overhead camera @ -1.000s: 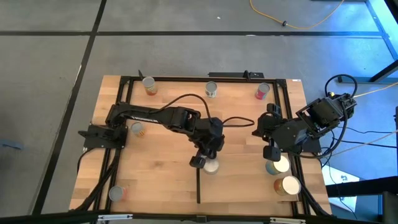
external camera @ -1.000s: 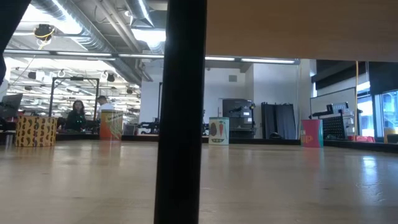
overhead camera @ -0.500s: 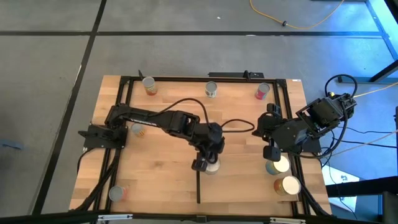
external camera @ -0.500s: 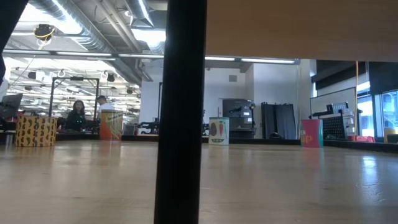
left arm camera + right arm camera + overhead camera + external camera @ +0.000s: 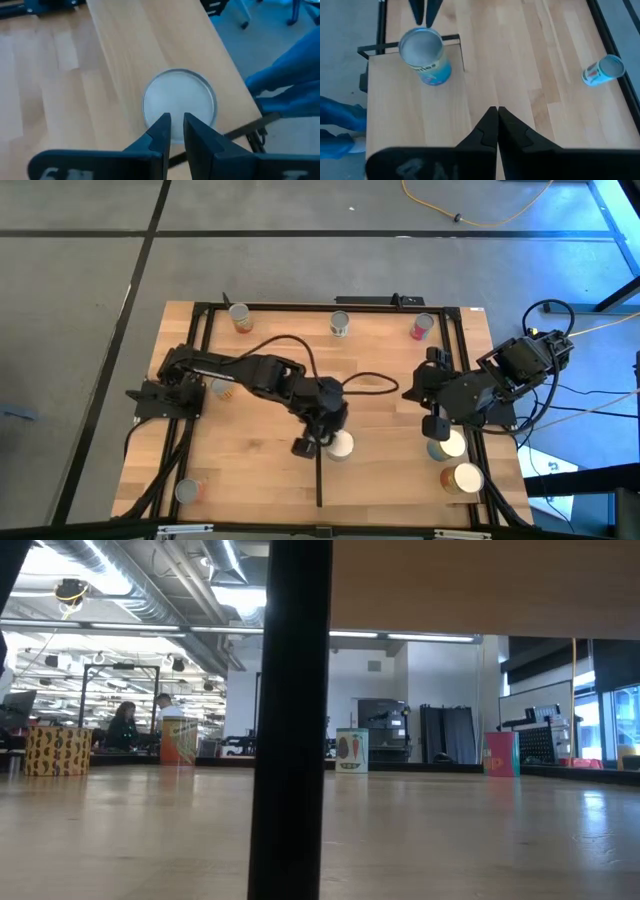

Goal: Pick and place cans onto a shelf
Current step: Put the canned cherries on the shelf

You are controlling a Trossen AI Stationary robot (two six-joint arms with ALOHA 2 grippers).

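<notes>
cans stand scattered on the tabletop; one silver-topped can (image 5: 340, 445) sits on the pale shelf (image 5: 400, 480) beside its black edge strip. the left gripper (image 5: 306, 446) hangs just beside that can, its fingers (image 5: 159, 131) a narrow gap apart and pinching nothing. the right gripper (image 5: 434, 425) waits near two cans at the shelf's right side, fingers pressed together
</notes>
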